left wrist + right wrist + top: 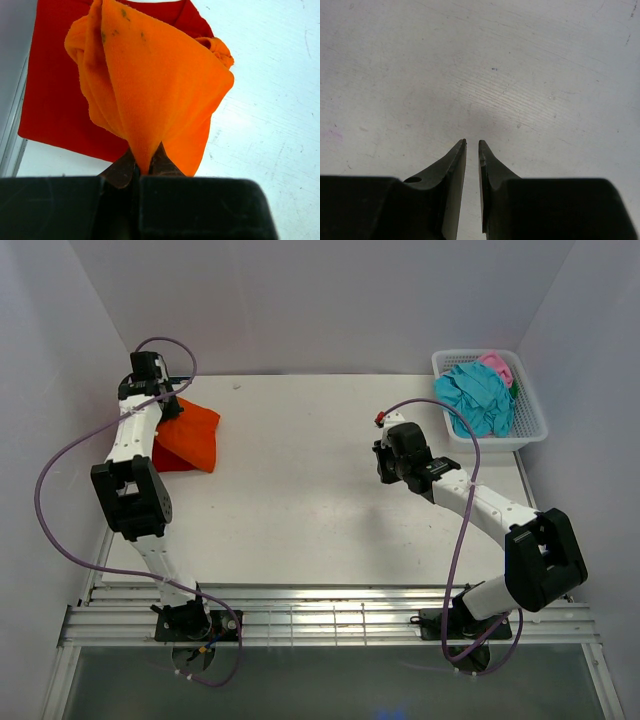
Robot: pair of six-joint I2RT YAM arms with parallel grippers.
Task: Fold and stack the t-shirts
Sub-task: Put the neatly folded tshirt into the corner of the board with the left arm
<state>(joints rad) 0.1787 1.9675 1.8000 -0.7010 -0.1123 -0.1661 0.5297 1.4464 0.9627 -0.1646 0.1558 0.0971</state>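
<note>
orange t-shirt: bunched at the far left of the surface, partly over the red t-shirt.
left fingers: we see them pinching the orange cloth.
right fingers: slightly apart, holding nothing, over bare surface.
basket: teal t-shirt and pink t-shirt inside.

No readable text, labels or numbers (in any view).

Bunched orange t-shirt — over red t-shirt

bright, even overhead light, faint shadows; right gripper silhouetted, slightly blurred.
</note>
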